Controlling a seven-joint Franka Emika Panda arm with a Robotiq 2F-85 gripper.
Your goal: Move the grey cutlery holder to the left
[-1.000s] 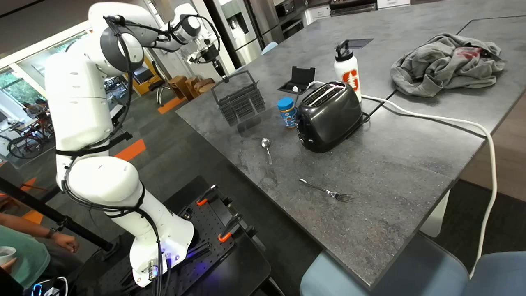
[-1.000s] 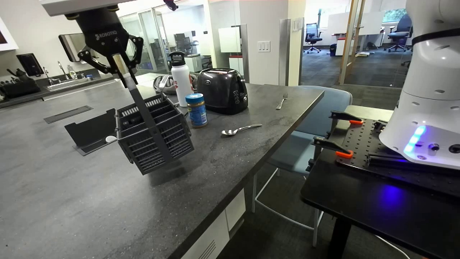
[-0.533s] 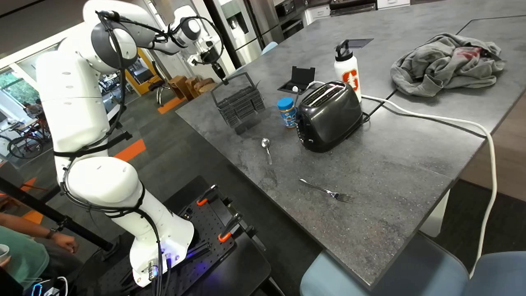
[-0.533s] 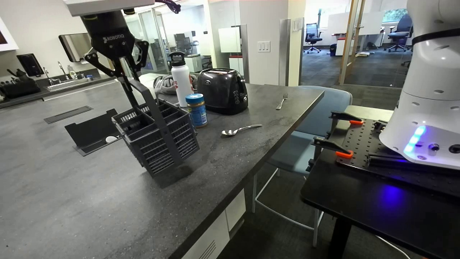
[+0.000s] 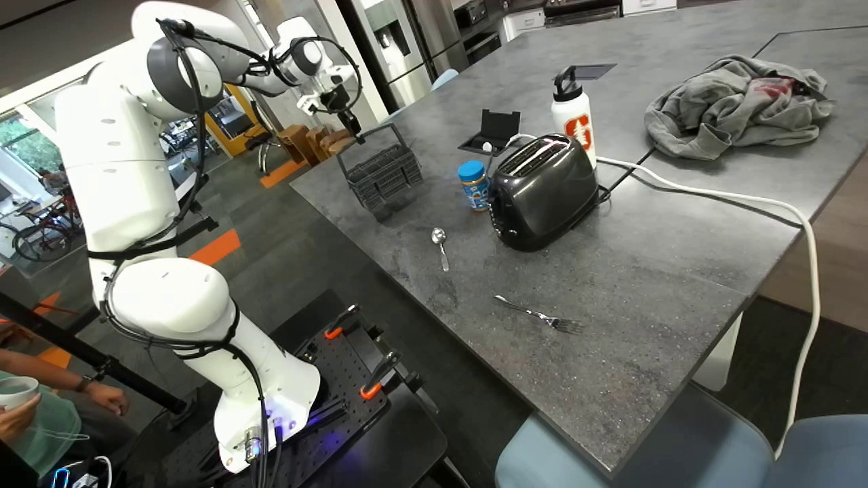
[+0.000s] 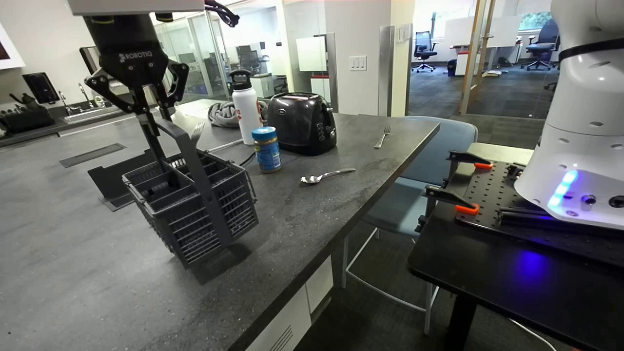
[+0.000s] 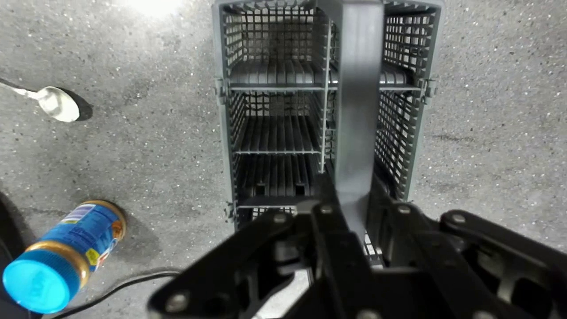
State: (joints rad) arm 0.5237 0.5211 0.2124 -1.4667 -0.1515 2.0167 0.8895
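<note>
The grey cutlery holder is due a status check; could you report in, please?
Gripper shut on the handle of the grey cutlery holder. Holder tilted, seemingly just off the tabletop. Blue-lidded jar and spoon nearby, neither touching it.

The cutlery holder [image 6: 195, 219] is grey-latticed, the toaster [image 5: 546, 196] black, the cloth [image 5: 729, 112] grey, perhaps red-printed.

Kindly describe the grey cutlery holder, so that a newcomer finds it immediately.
Find the large grey table. Over it, the claw grips the handle of the grey cutlery holder. Unlike the solid-walled black toaster, it has lattice walls and open compartments.
</note>
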